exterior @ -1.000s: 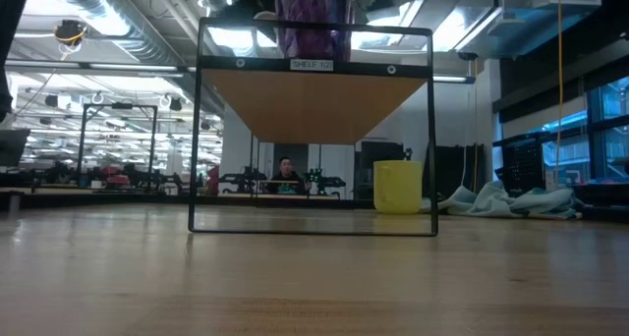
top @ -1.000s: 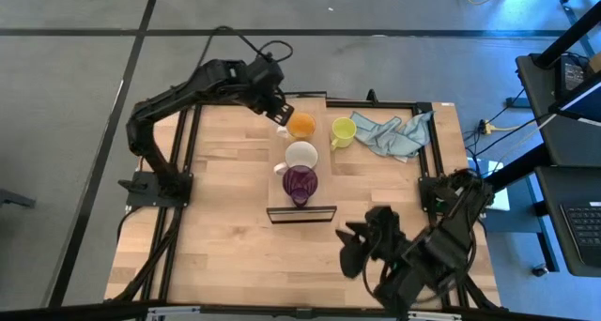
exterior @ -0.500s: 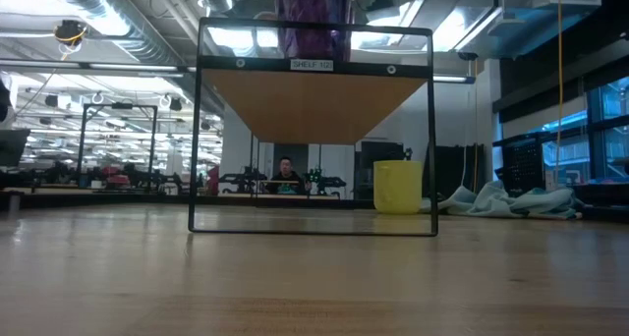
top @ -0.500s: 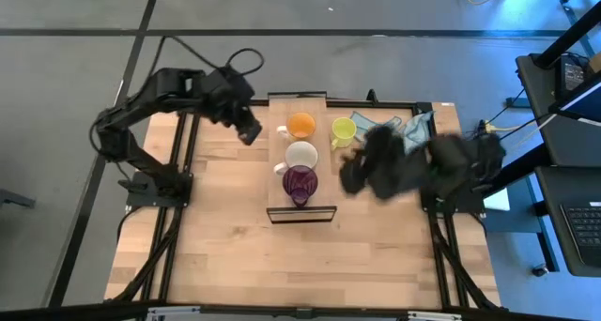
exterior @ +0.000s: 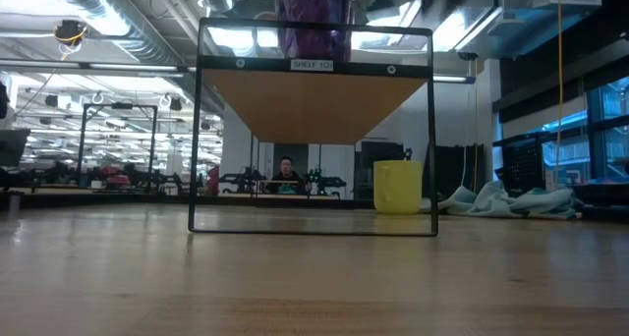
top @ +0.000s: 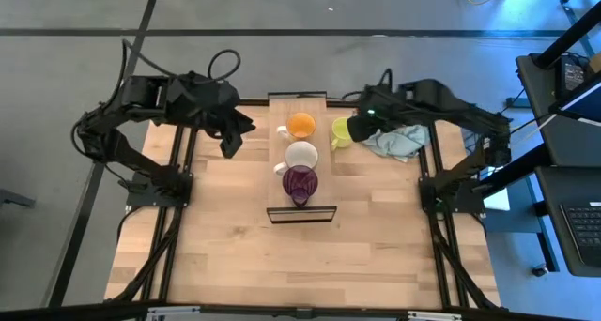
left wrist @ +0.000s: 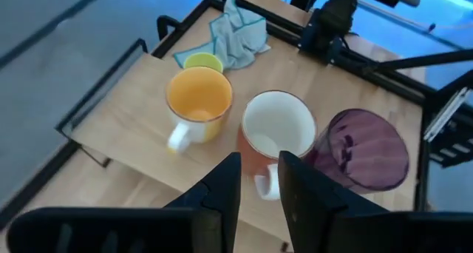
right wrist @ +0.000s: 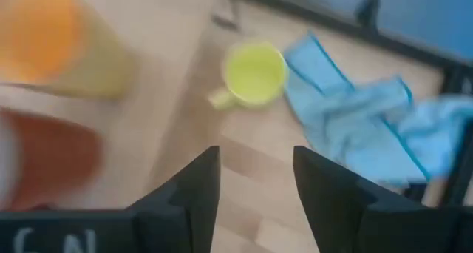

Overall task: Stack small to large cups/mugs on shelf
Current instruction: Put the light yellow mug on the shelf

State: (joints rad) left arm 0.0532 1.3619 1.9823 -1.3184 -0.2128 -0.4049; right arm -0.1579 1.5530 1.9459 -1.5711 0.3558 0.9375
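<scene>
Right gripper (top: 358,129) was hovering in the upper middle of the high view, right next to the yellow mug (top: 343,130), fingers (right wrist: 194,190) spread apart with nothing between them. That yellow mug sat on the wooden tabletop (top: 225,236) just to the right of the shelf (top: 299,161), with the blue-grey cloth (top: 399,138) bunched up on its other side, toward the upper right of the table. Left gripper (top: 230,141) hung over the upper left part of the table, a little way off the shelf's left edge, and its two dark fingers (left wrist: 222,194) had a narrow gap between them, nothing held. Three mugs were lined up on the shelf: the orange mug (top: 300,125) at the far end near the top of the frame, the white mug (top: 300,156) in the middle, and the dark purple mug (top: 300,183) nearest the dark frame (top: 302,213) at the lower end. White and purple looked like they were touching; orange sat just beside white. From the low view you could see the shelf board raised on that frame, the purple mug (exterior: 311,17) up top, and the yellow mug (exterior: 397,188) on the table behind. A person (exterior: 285,174) showed way back in the room.
</scene>
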